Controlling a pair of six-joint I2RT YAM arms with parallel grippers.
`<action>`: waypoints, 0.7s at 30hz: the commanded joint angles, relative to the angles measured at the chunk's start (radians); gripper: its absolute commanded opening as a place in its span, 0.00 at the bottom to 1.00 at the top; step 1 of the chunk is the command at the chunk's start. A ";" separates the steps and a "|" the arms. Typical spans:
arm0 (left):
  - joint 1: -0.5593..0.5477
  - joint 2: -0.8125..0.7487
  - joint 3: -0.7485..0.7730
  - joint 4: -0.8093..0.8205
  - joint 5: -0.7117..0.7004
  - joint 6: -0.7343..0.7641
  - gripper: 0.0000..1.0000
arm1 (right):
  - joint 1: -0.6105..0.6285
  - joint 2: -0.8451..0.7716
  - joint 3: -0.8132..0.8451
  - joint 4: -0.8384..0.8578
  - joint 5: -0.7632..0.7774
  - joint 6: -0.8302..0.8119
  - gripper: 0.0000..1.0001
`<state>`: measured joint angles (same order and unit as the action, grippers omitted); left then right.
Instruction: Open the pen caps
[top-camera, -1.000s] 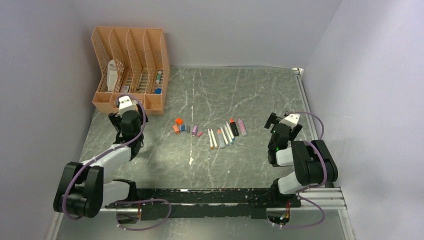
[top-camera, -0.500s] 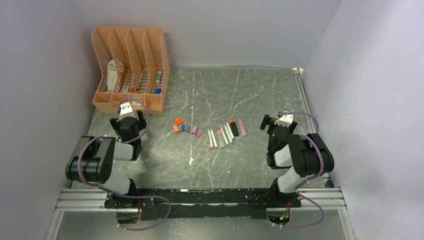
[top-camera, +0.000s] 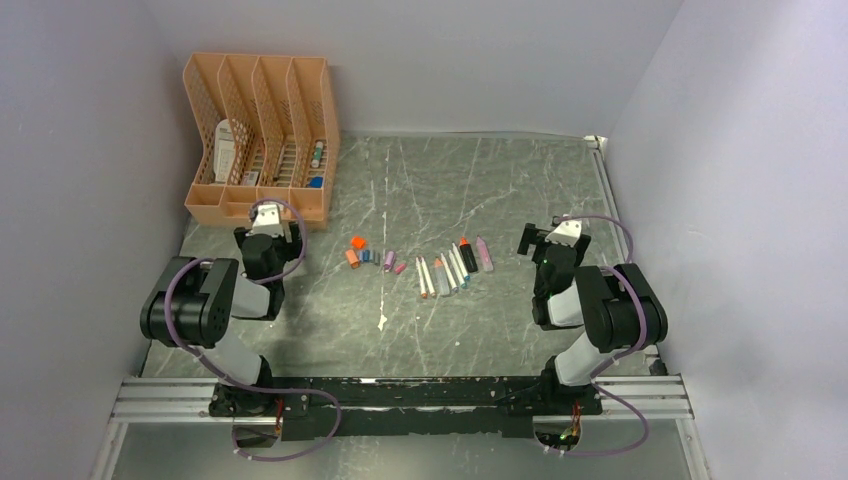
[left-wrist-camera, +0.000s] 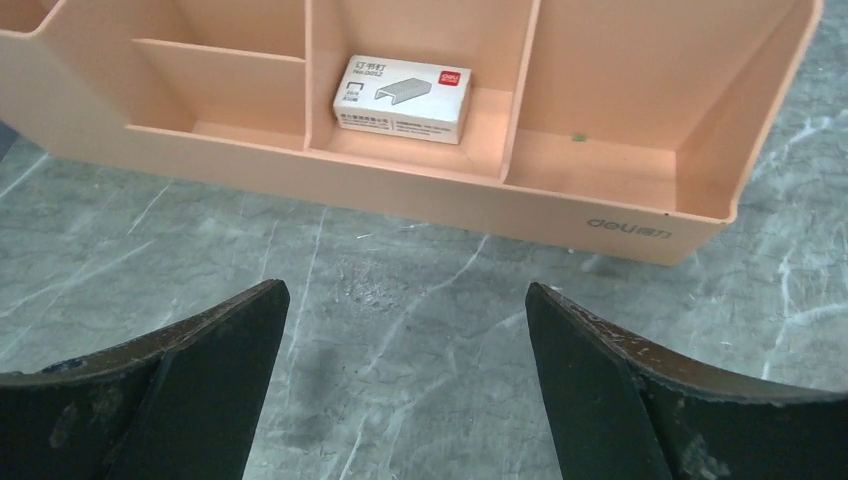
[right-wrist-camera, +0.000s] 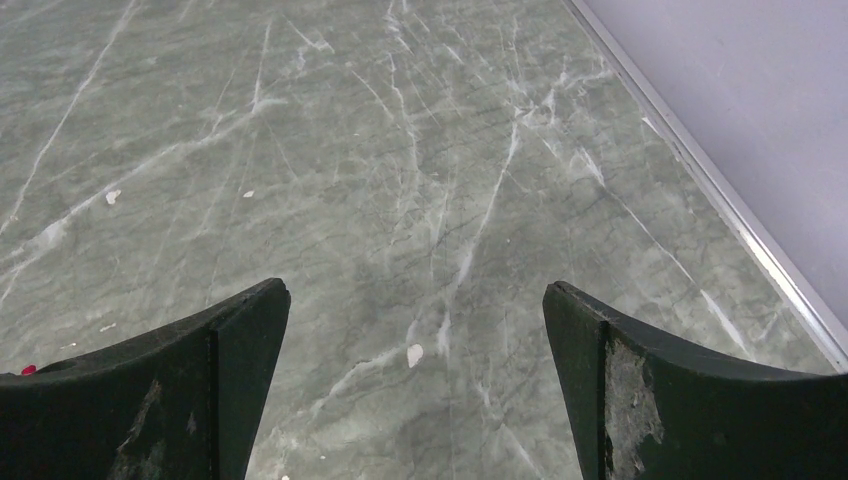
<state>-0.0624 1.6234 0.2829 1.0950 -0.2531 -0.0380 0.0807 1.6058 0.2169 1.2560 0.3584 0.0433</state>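
Several loose pen caps lie in a short row at mid-table: two orange ones, then blue, grey, purple and pink. To their right several uncapped pens lie side by side. My left gripper sits left of the caps, open and empty, facing the organizer. My right gripper stays right of the pens, open over bare marble. Neither wrist view shows a cap or a pen, except for a small red pen tip at the left edge of the right one.
A peach desk organizer stands at the back left, close in front of my left fingers, with a white staple box in one compartment. A metal strip and the wall edge the table on the right.
Both arms have stayed reached out over the table. The left gripper shifted a little right, toward the organizer's front, and the right gripper a little left. Both stayed open and empty.
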 joint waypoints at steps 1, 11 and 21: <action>0.009 -0.002 0.005 0.048 0.071 0.021 1.00 | 0.005 0.010 0.007 0.012 -0.001 -0.017 1.00; 0.010 0.006 -0.014 0.109 0.071 0.029 1.00 | 0.005 0.011 0.008 0.010 -0.001 -0.016 1.00; 0.010 0.006 -0.013 0.107 0.071 0.025 1.00 | 0.006 0.011 0.010 0.008 -0.001 -0.016 1.00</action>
<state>-0.0620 1.6299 0.2783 1.1408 -0.2119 -0.0212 0.0807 1.6058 0.2169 1.2510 0.3542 0.0425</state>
